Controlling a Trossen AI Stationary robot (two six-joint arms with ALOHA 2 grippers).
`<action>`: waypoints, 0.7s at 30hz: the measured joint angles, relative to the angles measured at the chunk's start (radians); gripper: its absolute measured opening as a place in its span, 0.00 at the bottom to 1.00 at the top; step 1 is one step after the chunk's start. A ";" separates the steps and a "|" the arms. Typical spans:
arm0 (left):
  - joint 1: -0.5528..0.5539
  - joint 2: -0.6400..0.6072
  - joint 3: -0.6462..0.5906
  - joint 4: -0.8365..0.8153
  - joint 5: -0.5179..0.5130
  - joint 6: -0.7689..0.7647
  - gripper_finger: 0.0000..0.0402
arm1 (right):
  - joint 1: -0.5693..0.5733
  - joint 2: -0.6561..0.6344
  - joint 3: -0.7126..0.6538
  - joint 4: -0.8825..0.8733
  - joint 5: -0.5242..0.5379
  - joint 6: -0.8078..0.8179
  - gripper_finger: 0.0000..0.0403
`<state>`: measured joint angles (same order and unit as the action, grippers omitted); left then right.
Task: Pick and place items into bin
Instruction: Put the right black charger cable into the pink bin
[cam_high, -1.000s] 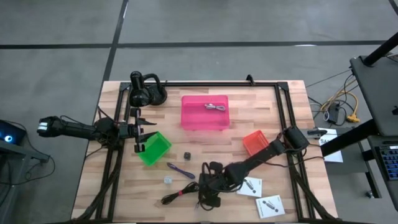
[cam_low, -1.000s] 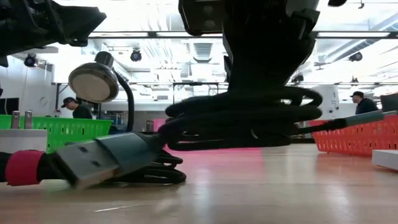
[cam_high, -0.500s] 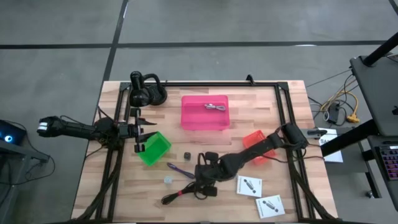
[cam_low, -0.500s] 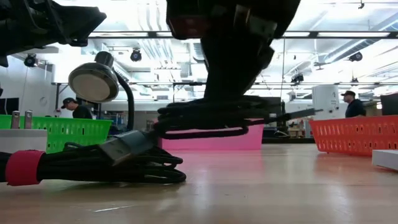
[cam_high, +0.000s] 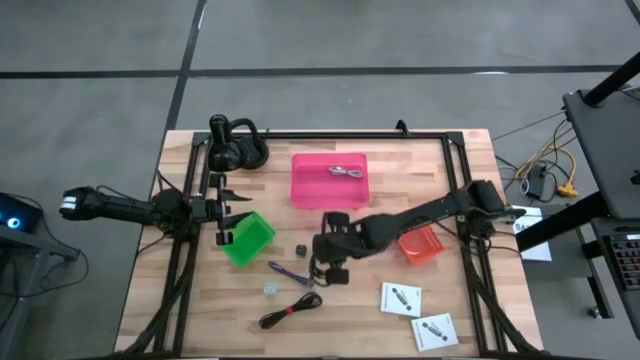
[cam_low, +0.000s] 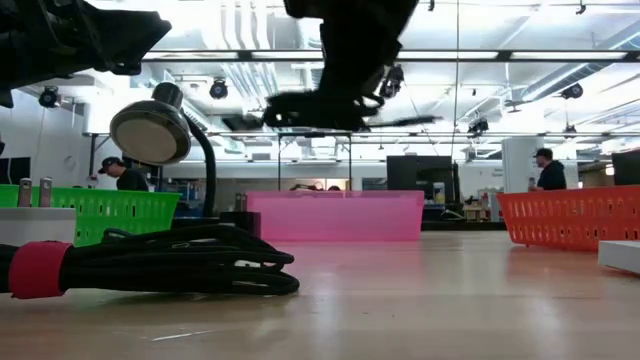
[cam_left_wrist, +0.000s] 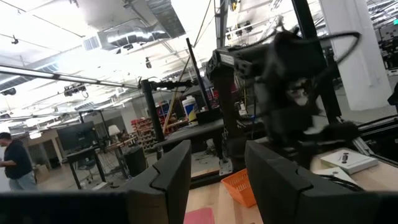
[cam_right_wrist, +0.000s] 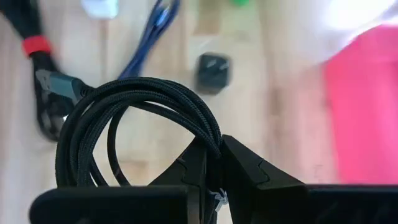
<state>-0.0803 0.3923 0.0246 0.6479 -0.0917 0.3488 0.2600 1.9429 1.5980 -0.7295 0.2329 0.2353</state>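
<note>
My right gripper (cam_high: 330, 256) is shut on a black coiled cable (cam_right_wrist: 118, 124) and holds it above the table's middle; the low view shows the coil (cam_low: 320, 108) high up. A second black cable (cam_high: 290, 310) with a red band lies near the front edge. The purple cable (cam_high: 290, 272), the tiny dark cube (cam_high: 299, 247) and the tiny clear piece (cam_high: 269, 290) lie on the wood. Two flat white packets (cam_high: 400, 298) (cam_high: 435, 328) lie front right. The short silvery cable (cam_high: 347, 172) lies in the pink bin (cam_high: 305, 190). My left gripper (cam_left_wrist: 217, 180) waits open at the left edge. My right gripper pinches several strands of the coil at one side of its loop (cam_right_wrist: 208, 138) between its two fingers. The fingers slant down from the table's right side and lie across the strands. The coil is lifted clear of the table, and its loops jut out beyond the fingertips.
A green bin (cam_high: 248, 238) stands left of the middle and an orange-red bin (cam_high: 420, 243) right of it, under my right arm. A black gooseneck stand (cam_high: 235, 150) sits at the far left. A black frame (cam_high: 455, 200) runs along the table's sides.
My right gripper has risen and gone toward the far edge and the pink bin, staying shut on the black coil. The coil, which hung just above the wood, is now lifted high and clear. The red-banded cable has stayed near the front edge.
</note>
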 joint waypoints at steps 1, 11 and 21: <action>0.000 0.000 0.000 -0.001 0.000 0.000 0.34 | -0.009 -0.010 0.000 0.000 0.007 -0.016 0.07; 0.000 0.000 0.000 -0.001 0.000 0.000 0.34 | -0.132 -0.054 -0.001 -0.003 0.006 -0.183 0.07; 0.000 0.002 0.000 -0.001 0.000 -0.001 0.34 | -0.311 -0.054 -0.002 -0.046 0.002 -0.373 0.07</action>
<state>-0.0806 0.3940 0.0246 0.6467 -0.0917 0.3481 -0.0512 1.8885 1.5959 -0.7751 0.2348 -0.1376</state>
